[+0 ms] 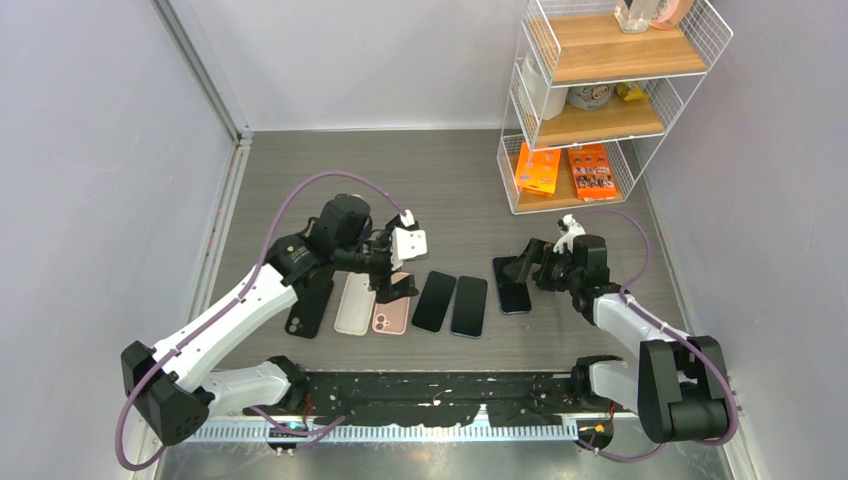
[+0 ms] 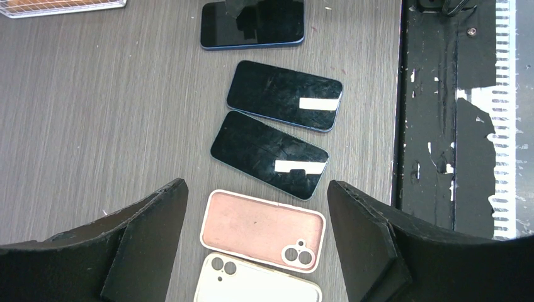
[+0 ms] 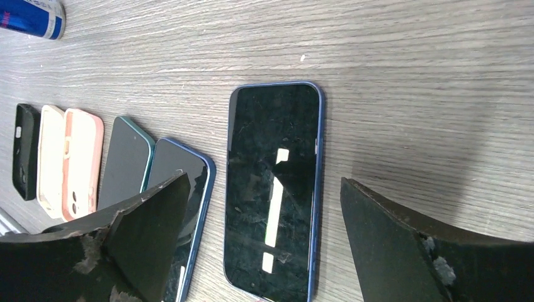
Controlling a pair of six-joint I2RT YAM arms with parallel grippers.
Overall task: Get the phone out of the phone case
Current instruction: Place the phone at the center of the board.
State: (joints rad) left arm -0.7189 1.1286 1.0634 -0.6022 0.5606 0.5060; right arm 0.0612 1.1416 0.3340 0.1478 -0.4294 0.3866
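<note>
You had the blue-edged phone [image 3: 274, 189] flat on the table [image 1: 450, 190], screen up, bare, apart to the right of the row. Row, left to right: black case [image 1: 308, 308], cream case [image 1: 355, 304], pink case [image 2: 261, 229], two bare dark phones [image 2: 269, 153], side by side.

Bright, even light falls from overhead, so the grey tabletop [image 1: 460, 180] shows only soft shadows. Ahead of the left tool [image 2: 257, 184], two dark phone screens [image 2: 284, 95] carry white rectangular glare. Between the right tool's [image 3: 264, 179] fingers [image 3: 145, 239], the phone [image 3: 275, 138] reflects broken white streaks, with a faint shadow beside it. Both tools' fingers look close and slightly soft, while the overhead view is sharp.
</note>
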